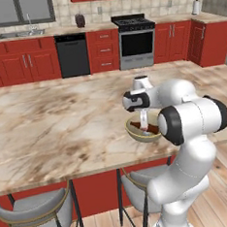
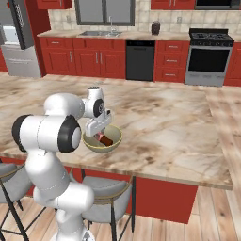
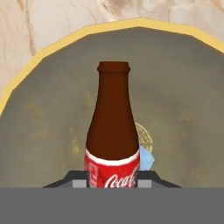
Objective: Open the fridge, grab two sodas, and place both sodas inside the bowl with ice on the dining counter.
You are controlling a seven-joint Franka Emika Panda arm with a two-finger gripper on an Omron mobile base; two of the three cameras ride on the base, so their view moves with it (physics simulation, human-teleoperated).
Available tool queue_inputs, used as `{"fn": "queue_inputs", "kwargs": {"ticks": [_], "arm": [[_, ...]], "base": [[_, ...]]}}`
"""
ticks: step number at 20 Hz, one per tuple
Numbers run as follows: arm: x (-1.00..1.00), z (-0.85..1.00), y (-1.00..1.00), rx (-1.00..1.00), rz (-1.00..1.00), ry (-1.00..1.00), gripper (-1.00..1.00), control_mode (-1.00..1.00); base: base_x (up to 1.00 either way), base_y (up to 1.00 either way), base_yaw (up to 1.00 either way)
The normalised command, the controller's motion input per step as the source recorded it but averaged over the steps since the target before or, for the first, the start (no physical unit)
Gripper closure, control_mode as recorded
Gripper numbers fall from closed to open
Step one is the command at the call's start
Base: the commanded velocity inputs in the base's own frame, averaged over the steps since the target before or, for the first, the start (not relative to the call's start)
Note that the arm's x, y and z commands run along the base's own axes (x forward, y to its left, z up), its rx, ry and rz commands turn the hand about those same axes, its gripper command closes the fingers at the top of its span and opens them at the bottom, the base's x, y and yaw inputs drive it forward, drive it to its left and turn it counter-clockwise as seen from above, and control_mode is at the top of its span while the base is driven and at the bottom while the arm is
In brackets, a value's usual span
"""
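A dark-brown glass soda bottle point(image 3: 113, 131) with a red-and-white label wrapped around its lower body lies inside the olive-tan bowl point(image 3: 52, 113), clamped at the label between the two dark finger tips point(image 3: 79, 183) of the gripper point(image 3: 113, 183); it is a bottle, not a can. In the hand view its long axis runs straight away from the hand, the narrow open neck pointing toward the bowl's far yellow rim. From the left base view the bowl point(image 1: 136, 131) sits on the marbled dining counter point(image 1: 53, 120) near its front edge, above a grey stool point(image 1: 36, 210). From the right base view the bottle point(image 2: 104, 139) rests low and tilted in the bowl point(image 2: 113, 141), under the gripper point(image 2: 97, 129).
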Motion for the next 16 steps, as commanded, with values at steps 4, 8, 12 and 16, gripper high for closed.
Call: {"fn": "queue_inputs", "kwargs": {"ticks": [4, 8, 12, 16], "arm": [[0.00, -0.16, 0.12, 0.00, 0.03, 0.00, -1.00, -1.00], [0.03, -0.06, 0.00, 0.01, 0.06, 0.00, -1.00, -1.00], [0.01, 0.00, -0.02, 0.04, 0.04, -0.04, -1.00, -1.00], [-0.12, 0.29, 0.00, 0.04, 0.00, -0.10, -1.00, -1.00]], "base": [[0.00, 0.00, 0.00], [0.00, 0.00, 0.00], [0.00, 0.00, 0.00], [0.00, 0.00, 0.00]]}}
